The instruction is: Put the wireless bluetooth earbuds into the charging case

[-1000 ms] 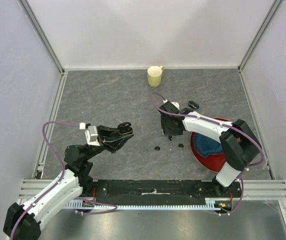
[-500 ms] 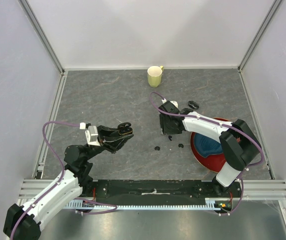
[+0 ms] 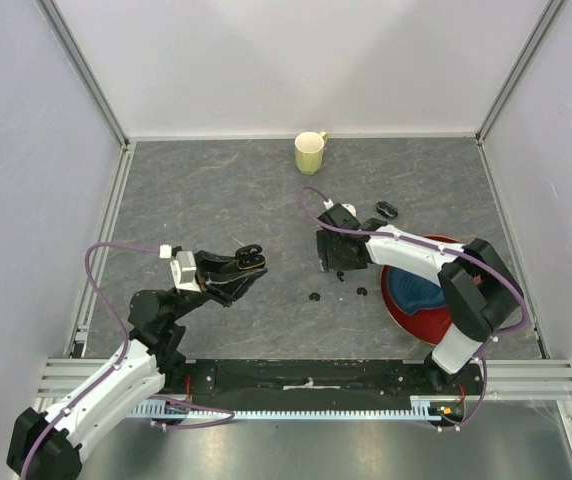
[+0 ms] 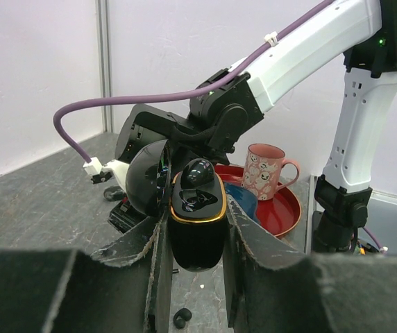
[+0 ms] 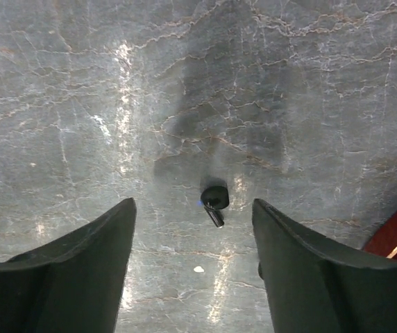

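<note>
Charging case (image 4: 197, 229) clamped upright in my left gripper (image 3: 250, 257) jaws, raised off the desk (image 3: 196, 190). The left wrist view shows its gold rim, plus a pink mug (image 4: 266, 170) on the red plate (image 4: 292, 208). Right gripper (image 5: 193, 208) jaws released, empty, over an earbud (image 5: 214, 200) lying on the desk. I get that detail from the right wrist view.

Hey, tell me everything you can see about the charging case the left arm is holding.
The charging case is a small glossy black pod, plastic by its look, with a thin gold band round its open top. It stands roughly upright, lifted off the table, clamped by its sides between the two fingers of the left end effector. Shiny hollows show inside. A rounded black piece rises at its far edge; whether that is its lid is unclear.
</note>
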Tool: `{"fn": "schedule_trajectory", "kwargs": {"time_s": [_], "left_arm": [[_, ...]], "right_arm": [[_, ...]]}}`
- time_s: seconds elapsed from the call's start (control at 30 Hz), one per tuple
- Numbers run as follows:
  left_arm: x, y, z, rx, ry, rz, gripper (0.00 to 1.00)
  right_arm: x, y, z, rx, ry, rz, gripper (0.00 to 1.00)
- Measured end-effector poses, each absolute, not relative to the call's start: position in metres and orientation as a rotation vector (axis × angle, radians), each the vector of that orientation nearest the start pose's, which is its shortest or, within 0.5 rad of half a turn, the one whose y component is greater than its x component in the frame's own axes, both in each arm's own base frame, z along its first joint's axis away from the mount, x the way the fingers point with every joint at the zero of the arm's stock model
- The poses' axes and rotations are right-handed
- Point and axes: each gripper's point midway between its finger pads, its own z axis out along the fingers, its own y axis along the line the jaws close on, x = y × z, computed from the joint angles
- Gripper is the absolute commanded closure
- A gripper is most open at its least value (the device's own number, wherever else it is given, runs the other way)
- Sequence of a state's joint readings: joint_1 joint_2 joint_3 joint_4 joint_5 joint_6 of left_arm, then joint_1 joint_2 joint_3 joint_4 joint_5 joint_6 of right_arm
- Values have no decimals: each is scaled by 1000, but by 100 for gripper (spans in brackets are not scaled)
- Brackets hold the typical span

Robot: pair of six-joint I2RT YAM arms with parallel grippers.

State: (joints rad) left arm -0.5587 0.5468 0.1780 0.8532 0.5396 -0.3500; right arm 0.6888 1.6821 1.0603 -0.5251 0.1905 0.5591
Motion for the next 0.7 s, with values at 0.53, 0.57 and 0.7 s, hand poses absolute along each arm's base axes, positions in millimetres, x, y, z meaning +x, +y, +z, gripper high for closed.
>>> {"fn": "schedule_trajectory", "kwargs": {"time_s": [0.53, 0.57, 0.7], "left_arm": [[162, -221, 286, 618, 1060, -1087, 98], [162, -221, 285, 618, 1060, -1087, 98], [162, -221, 285, 618, 1061, -1086, 98]], "right_arm": [[293, 211, 76, -68, 2495, 212, 5], [292, 211, 71, -74, 2510, 203, 10], [288, 210, 56, -93, 2556, 181, 25]]}}
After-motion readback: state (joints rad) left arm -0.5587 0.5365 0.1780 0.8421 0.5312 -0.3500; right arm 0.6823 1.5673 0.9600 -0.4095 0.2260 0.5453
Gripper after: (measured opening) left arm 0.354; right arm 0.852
